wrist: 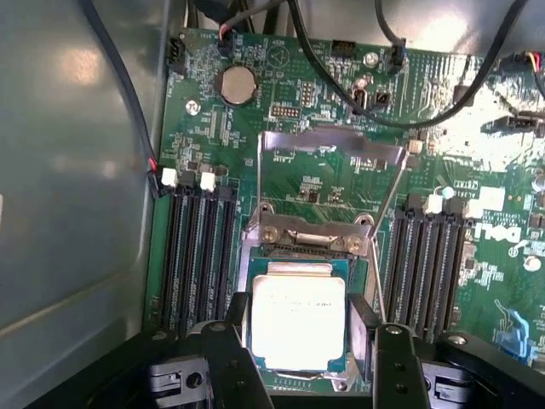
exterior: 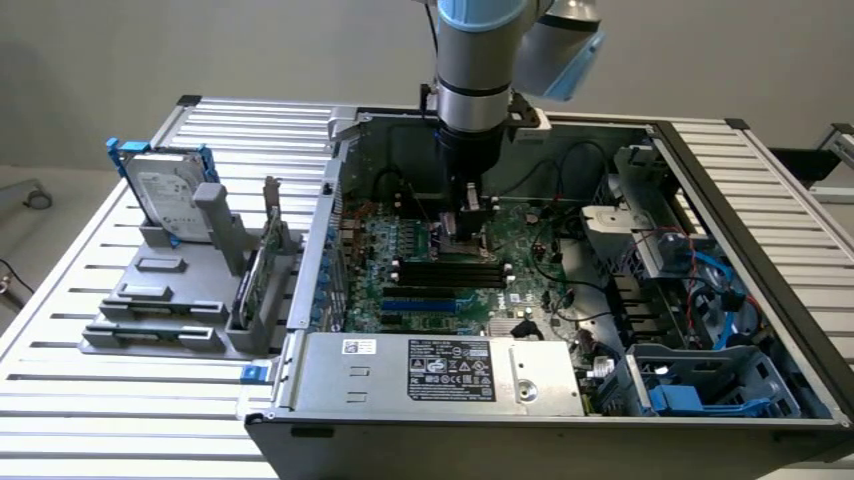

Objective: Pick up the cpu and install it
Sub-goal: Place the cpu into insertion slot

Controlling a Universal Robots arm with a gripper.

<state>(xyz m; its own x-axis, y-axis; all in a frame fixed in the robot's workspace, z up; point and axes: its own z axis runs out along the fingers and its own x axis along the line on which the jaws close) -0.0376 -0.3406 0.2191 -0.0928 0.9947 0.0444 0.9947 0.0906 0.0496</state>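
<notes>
The hand (wrist: 300, 334) was pinching the cpu (wrist: 298, 311) by two opp. sides, its fingers (wrist: 240, 336) pressed on the edges. The cpu was flat over the open socket of the green motherboard (wrist: 341, 183), between black memory slots (wrist: 200, 256), w/ the metal load plate (wrist: 332, 146) lifted just beside. The pc case (exterior: 694, 200) stood on the table (exterior: 134, 410).
</notes>
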